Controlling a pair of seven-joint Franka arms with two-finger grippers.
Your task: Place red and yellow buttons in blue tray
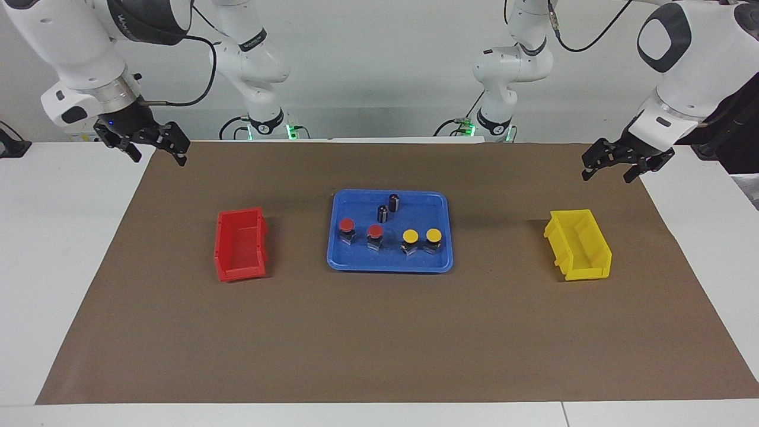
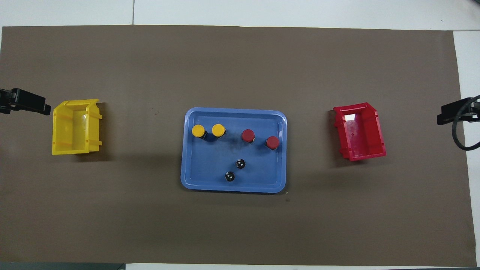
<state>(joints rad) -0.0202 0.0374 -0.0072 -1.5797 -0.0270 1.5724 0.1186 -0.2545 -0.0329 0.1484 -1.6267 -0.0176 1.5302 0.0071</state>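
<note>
- Shallow rectangular blue plastic tray [image 1: 341, 261] [image 2: 187, 180] with rounded corners and a raised rim: lies on the brown paper mat [image 1: 379, 332] [image 2: 240, 225] at the middle of the table, between the two small bins.
- Two red mushroom-cap push-buttons [image 1: 346, 225] [image 2: 248, 135] and [image 1: 375, 230] [image 2: 272, 142] on black-and-silver bases: stand upright in the tray, toward the right arm's end.
- Two yellow mushroom-cap push-buttons [image 1: 410, 236] [image 2: 218, 130] and [image 1: 433, 235] [image 2: 198, 131]: stand upright in the tray, toward the left arm's end; all four form one row along the tray's edge farther from the robots.
- Two dark capless cylinders [image 1: 394, 202] [image 2: 229, 176] and [image 1: 383, 213] [image 2: 240, 163]: upright in the tray, nearer to the robots than the button row.
- Small red plastic bin [image 1: 240, 244] [image 2: 360, 131]: on the mat, well apart from the tray, toward the right arm's end.
- Small yellow plastic bin [image 1: 578, 244] [image 2: 76, 126]: on the mat, well apart from the tray, toward the left arm's end.
- Left gripper [image 1: 613, 168] [image 2: 46, 109]: raised over the mat's edge at its own end, fingers spread apart, holding nothing.
- Right gripper [image 1: 159, 155] [image 2: 439, 120]: raised over the mat's corner at its own end, fingers spread apart, holding nothing.
</note>
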